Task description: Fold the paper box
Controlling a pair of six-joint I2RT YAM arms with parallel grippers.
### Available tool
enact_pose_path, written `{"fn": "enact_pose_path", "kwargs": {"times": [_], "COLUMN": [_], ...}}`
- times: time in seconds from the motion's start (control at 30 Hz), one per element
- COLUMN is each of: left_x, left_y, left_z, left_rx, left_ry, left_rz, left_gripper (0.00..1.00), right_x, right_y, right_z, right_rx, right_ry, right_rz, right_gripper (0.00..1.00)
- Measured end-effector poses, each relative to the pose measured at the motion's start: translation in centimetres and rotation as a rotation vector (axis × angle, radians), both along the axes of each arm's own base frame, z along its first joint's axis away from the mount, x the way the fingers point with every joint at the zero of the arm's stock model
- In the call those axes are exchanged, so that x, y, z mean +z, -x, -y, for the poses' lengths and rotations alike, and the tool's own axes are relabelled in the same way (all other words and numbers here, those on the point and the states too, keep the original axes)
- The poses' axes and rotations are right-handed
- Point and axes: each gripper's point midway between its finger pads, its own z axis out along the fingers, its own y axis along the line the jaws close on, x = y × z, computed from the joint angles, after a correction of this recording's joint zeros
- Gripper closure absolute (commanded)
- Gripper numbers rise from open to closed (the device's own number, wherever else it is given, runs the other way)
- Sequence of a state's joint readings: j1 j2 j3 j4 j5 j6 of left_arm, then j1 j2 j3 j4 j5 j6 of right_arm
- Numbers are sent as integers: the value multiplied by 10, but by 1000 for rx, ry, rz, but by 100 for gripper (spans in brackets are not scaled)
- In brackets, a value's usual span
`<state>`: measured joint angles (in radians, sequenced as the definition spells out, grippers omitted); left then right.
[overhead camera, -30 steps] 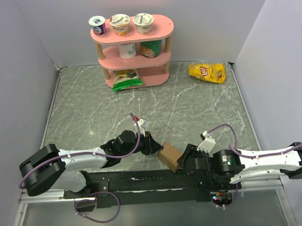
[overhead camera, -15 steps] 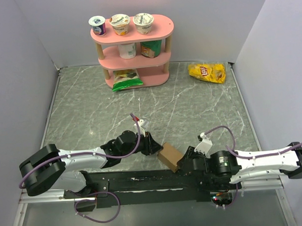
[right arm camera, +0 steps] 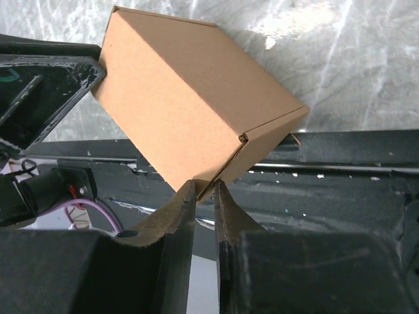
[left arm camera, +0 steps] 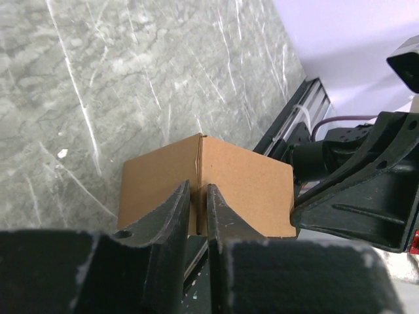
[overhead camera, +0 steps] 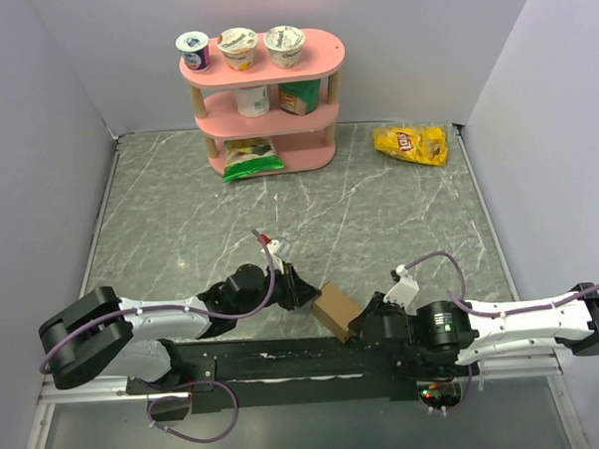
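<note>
The paper box (overhead camera: pixel 334 308) is a small, closed brown cardboard box at the table's near edge, held between my two arms. My left gripper (overhead camera: pixel 306 297) reaches it from the left. In the left wrist view the left gripper (left arm camera: pixel 198 191) has its jaws nearly together, pinching the box (left arm camera: pixel 245 186) at a vertical seam edge. My right gripper (overhead camera: pixel 358 327) meets the box from the right. In the right wrist view the right gripper (right arm camera: pixel 205 187) is shut on the lowest corner of the tilted box (right arm camera: pixel 186 104), over the black rail.
A black base rail (overhead camera: pixel 286 360) runs along the near edge under the box. At the back stands a pink shelf (overhead camera: pixel 265 115) with yogurt cups on it and a green bag (overhead camera: pixel 249 158) at its foot. A yellow chip bag (overhead camera: pixel 410 144) lies at the back right.
The right gripper's jaws have narrowed from wide apart onto the box's corner, and that arm has edged left. The left jaws tightened slightly. The box has barely moved.
</note>
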<state>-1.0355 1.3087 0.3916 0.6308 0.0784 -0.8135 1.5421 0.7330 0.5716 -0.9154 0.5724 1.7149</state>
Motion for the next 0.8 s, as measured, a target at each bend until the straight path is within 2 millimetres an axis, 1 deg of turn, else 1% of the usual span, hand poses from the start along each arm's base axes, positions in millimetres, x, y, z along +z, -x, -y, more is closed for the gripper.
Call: {"fn": "enact_pose_path", "kwargs": {"times": [0.17,0.27,0.37,0.57,0.7,0.8], "left_x": [0,-1,-2,-3,-2,0], "left_y": [1,4,2,-14,-29,-41], "left_z": [-14,-28,-39,-57,-66,-70], "left_rx": [43,75,122,241,339,406], "left_ry": [53,86,104,127,136,150], "left_rz": [24,50,72,112,141,170], "left_gripper": [83,84,83,82,82,80], "right_x": [1,2,3,4,4,4], "right_y": [-5,-10,-17,-46,-67,-77], "right_z": [-7,-15,-23,-34,-42,-48], "right_rx": [38,69,87,110,137,166], "right_ry": [-6,27,84,163,218,289], "right_rz": [48,89,128,230,303,349], "right_gripper": [85,85,85,85,87,88]}}
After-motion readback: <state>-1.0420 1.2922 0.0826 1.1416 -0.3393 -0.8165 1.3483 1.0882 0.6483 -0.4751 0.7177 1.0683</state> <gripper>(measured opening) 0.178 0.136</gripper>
